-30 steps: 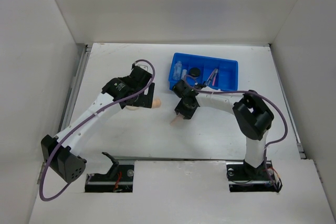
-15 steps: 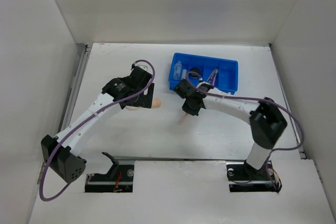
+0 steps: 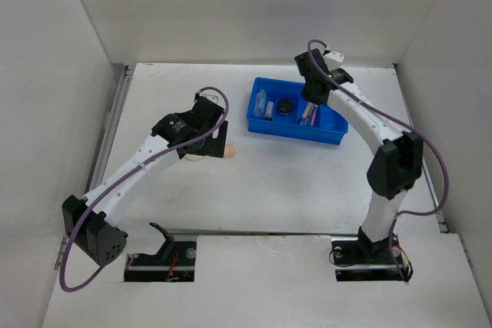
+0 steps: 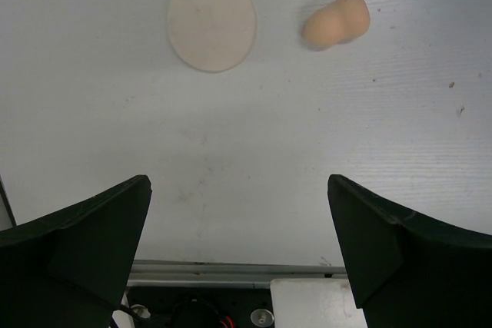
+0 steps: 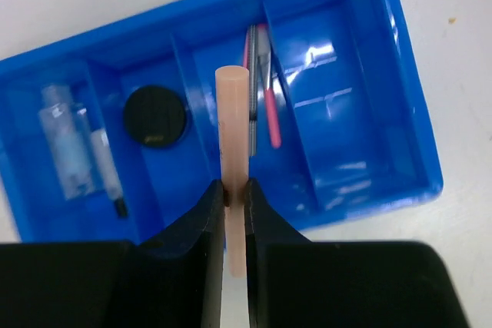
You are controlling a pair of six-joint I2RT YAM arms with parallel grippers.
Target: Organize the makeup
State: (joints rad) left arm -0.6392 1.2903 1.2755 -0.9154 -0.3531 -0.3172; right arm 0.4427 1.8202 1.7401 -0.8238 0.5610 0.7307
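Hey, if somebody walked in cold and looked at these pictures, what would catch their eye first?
The blue tray at the far side of the table stands out most, with the right gripper shut on a pale peach stick right over it. Next, the left gripper hangs wide open above a cream round puff and a peach sponge lying apart on the white surface.

We're looking down on a white surface (image 3: 254, 190), boxed in by plain white walls (image 3: 254, 5) at the back and both sides, a metal rail (image 3: 106, 140) along its left edge, light even.
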